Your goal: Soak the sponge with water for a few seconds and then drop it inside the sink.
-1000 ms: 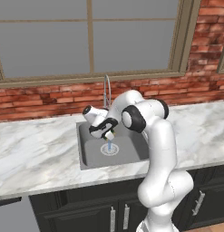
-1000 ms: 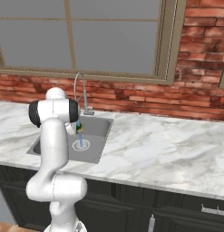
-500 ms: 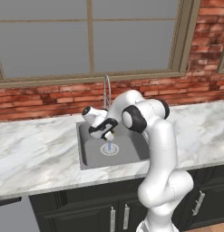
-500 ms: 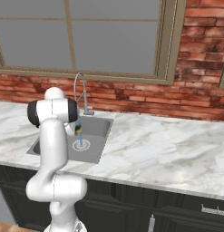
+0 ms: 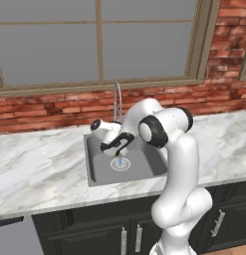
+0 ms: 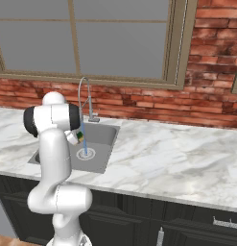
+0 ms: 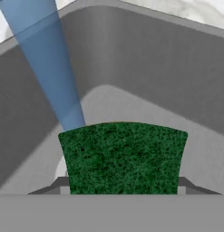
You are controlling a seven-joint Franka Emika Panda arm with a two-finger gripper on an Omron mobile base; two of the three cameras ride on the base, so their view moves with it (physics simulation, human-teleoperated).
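My gripper hangs over the middle of the grey sink, shut on the sponge. In the hand view the sponge's dark green face fills the space between the jaws. The pale-blue water falls from the silver gooseneck tap and runs past the sponge to the drain. From the right base view the sponge shows as a green and yellow bit beside the water, above the round silver drain. The gripper itself is mostly hidden behind my arm there.
White marble counter stretches on both sides of the sink, with a red brick wall and a window behind. Dark cabinets run below the counter. My white arm reaches over the sink's right edge.
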